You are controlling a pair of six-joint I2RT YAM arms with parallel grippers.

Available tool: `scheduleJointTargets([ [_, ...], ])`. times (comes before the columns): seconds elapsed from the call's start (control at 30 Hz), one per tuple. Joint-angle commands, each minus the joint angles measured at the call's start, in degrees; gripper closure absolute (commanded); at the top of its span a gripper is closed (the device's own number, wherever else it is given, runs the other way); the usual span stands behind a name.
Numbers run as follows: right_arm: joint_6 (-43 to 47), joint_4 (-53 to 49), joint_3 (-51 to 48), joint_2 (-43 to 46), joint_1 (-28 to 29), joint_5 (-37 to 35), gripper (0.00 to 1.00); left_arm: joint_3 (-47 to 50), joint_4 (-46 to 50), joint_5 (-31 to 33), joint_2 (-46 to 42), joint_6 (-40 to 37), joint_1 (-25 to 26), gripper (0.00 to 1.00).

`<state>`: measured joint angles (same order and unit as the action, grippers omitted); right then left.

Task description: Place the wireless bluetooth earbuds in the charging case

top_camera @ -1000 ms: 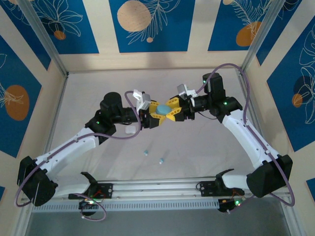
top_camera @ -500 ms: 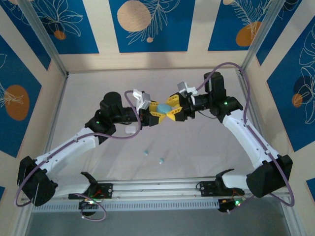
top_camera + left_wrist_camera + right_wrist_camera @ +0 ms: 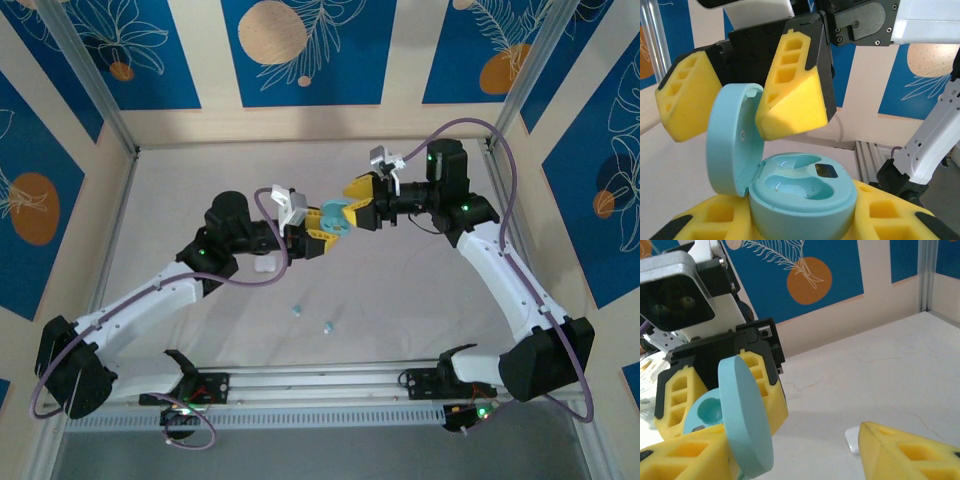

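Above the middle of the table (image 3: 400,290), your right gripper (image 3: 353,200) had drawn back from the light blue case (image 3: 333,213) since a second before. Its jaws now stood wide apart, straddling the raised lid (image 3: 732,140). A white case (image 3: 265,266) lay beside the left arm. Two light blue earbuds (image 3: 297,310) sat nearer the bases, on the table, well apart from the blue case. Your left gripper (image 3: 318,225) was clamped on that case's base.
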<state>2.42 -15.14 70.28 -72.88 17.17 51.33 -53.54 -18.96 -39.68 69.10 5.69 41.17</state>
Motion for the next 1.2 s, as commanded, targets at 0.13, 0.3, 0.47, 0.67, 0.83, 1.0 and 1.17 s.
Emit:
scheduleJointTargets([
  [0.13,-8.94,1.35,2.72,4.15,-0.07,1.21,0.35,5.1,-13.87,6.24,-1.08,5.11,0.67,0.79],
  [0.3,-12.27,-2.02,3.56,7.58,-0.27,-7.47,0.31,7.47,-20.9,9.93,-0.81,8.34,0.65,0.8],
  [0.47,-17.96,-6.06,3.15,9.76,-1.38,-20.48,0.33,8.6,-23.48,13.72,-1.73,9.02,0.65,0.81],
  [0.67,-26.3,-15.7,1.92,7.49,-3.45,-28.57,0.47,9.83,-23.29,19.49,-5.7,7.46,0.61,0.81],
  [0.83,-31.03,-21.6,-1.59,3.09,-3.51,-29.82,0.54,10.3,-20.65,22.94,-9.72,5.53,0.66,0.81],
  [1.0,-34.1,-22.95,-5.77,-3.12,0.53,-27.55,0.57,10.12,-18.33,25.46,-13.03,4.11,0.66,0.81],
  [1.17,-37.76,-23.4,-8.04,-9.3,10.14,-30.51,0.58,9.15,-15.2,26.0,-15.08,3.38,0.61,0.8],
])
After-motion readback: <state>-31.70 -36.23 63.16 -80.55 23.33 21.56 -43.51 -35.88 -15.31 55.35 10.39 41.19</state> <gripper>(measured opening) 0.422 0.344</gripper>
